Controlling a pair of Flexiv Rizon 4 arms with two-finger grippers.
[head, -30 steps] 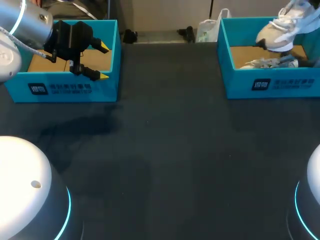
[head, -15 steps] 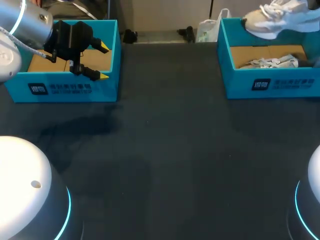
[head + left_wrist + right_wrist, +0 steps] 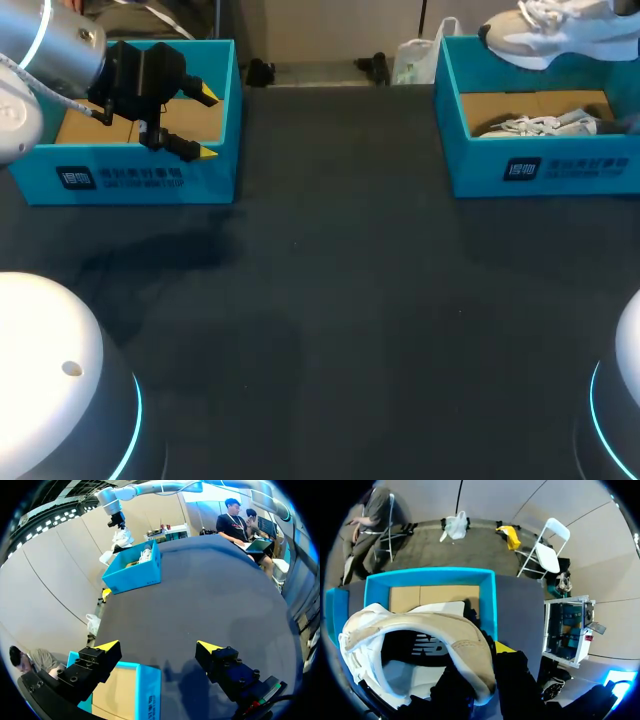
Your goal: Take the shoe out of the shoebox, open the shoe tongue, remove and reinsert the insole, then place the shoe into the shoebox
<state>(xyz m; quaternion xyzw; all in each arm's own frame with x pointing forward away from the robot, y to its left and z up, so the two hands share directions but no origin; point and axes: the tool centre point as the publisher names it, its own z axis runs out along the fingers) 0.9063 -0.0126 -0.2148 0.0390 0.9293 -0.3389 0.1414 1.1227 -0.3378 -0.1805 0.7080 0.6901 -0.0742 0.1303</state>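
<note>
Right gripper (image 3: 485,675) was shut tight on the shoe (image 3: 420,630), pinching the heel collar: one finger looked to be inside the opening, the other outside. In the head view the gripper itself was out of sight. The shoe hung in the air above the far side of the right box (image 3: 540,165), sole down and clear of the walls. A second shoe (image 3: 535,125) lay in that box, under and just in front of the lifted one. Left gripper (image 3: 203,124) hung wide open and empty over the front wall of the left box (image 3: 130,178), one finger over the cardboard floor and the other over the table (image 3: 330,300), well apart from the shoe. Step, as judged: putting the shoe back into the right box, with the shoe not yet lowered and let go. Risks: the hold was on a soft, thin collar only, so the shoe could pivot about the fingers or slip out if swung fast. Loose laces could snag the box wall or the second shoe on the way down. A crooked way down could clip the front wall and tip the box. A tilted set-down could roll the shoe onto its side, which would make fitting it into the box harder. The left gripper was too far off to catch anything.
</note>
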